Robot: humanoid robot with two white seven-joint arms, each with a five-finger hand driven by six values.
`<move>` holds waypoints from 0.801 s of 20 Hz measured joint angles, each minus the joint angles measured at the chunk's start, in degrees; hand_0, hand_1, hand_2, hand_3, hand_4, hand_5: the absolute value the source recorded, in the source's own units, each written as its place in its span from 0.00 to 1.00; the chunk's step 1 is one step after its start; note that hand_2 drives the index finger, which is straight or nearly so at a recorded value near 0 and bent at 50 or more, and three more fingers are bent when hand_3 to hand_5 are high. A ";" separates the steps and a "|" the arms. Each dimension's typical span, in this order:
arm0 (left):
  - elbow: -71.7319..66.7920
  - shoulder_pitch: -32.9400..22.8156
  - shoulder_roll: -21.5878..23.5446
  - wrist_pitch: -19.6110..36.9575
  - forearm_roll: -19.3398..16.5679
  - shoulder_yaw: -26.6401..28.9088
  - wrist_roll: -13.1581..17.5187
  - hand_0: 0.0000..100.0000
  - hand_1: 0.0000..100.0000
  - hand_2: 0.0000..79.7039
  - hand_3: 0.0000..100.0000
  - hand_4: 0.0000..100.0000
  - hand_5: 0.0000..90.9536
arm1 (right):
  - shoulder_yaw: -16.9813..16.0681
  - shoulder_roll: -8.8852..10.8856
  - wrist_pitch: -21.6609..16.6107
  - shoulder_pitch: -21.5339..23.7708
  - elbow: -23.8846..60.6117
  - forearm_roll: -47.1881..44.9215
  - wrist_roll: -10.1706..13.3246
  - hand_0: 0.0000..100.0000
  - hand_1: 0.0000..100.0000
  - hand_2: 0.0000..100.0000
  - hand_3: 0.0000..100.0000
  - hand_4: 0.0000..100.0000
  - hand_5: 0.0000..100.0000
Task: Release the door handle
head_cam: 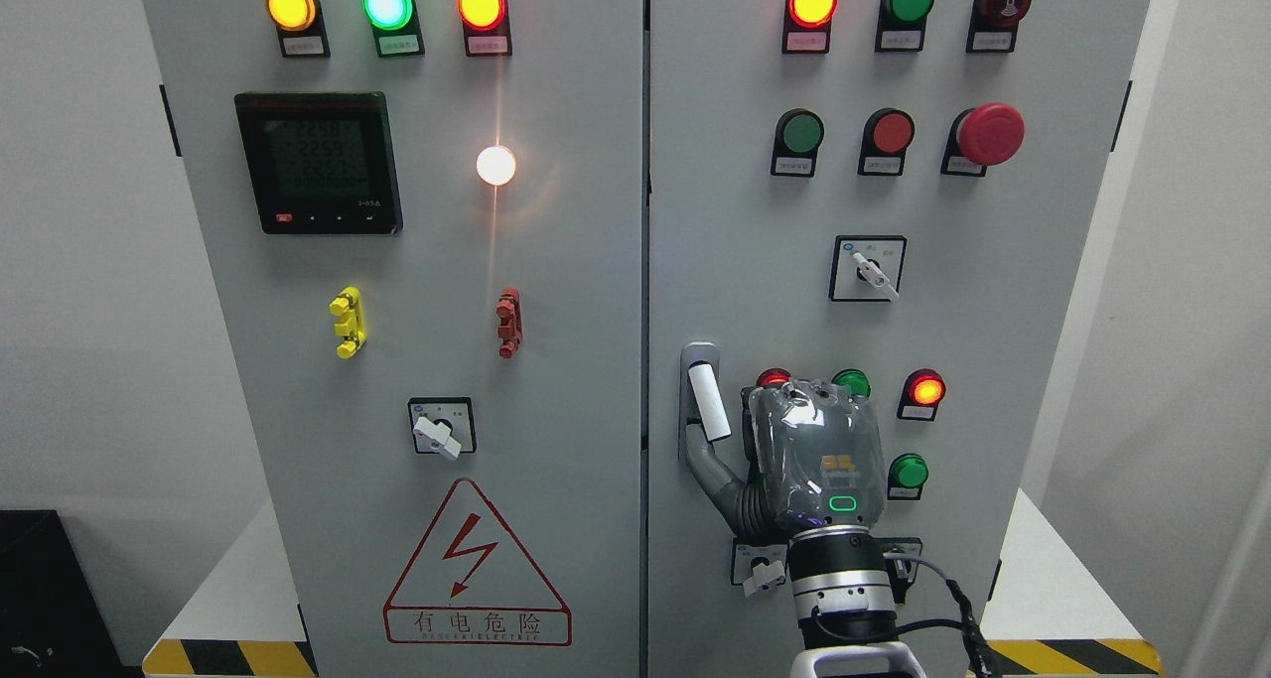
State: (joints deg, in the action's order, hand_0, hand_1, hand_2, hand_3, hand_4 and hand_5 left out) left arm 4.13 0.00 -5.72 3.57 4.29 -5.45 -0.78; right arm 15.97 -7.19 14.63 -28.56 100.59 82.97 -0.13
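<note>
1. My right hand (pixel 794 450) is up against the right door (pixel 993 291) of the grey cabinet; its arm comes in at the bottom edge, right of the middle.
2. The door handle (pixel 701 400) sits at the left edge of the right door, just beside the centre seam. It is a grey plate with a white lever tilted slightly off vertical.
3. Hand state: the thumb (pixel 723 474) reaches up-left and touches the lower end of the handle. The other fingers are hidden behind the back of the hand, so I cannot tell whether it is clamped on the handle or loose.
4. The back of the hand covers part of a red lamp (pixel 773 377) and a green lamp (pixel 852 380). A lit red lamp (pixel 924 391) and a green button (pixel 908 472) are just to its right.
5. A white selector switch (pixel 763 577) is below the hand, beside the wrist.
6. Left door (pixel 397 360): meter display (pixel 319 162), lit lamps on top, warning triangle (pixel 477 569) low down.
7. My left hand is out of frame.
</note>
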 measured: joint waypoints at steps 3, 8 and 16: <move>0.00 0.00 0.00 0.00 0.00 0.00 0.00 0.12 0.56 0.00 0.00 0.00 0.00 | -0.13 0.00 0.04 0.00 0.03 0.12 0.11 0.43 0.44 0.93 1.00 1.00 1.00; -0.02 0.00 0.00 0.00 0.00 0.00 0.00 0.12 0.56 0.00 0.00 0.00 0.00 | -0.32 -0.01 0.14 0.00 0.12 0.20 0.25 0.43 0.44 0.93 1.00 1.00 1.00; -0.01 0.00 0.00 0.00 0.00 0.00 0.00 0.12 0.56 0.00 0.00 0.00 0.00 | -0.46 -0.02 0.14 0.04 0.40 0.46 0.26 0.42 0.43 0.93 1.00 1.00 1.00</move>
State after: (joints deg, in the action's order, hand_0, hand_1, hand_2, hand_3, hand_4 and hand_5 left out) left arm 4.12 0.00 -5.71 3.57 4.29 -5.45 -0.78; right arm 15.51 -7.20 14.77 -28.52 100.99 83.43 0.14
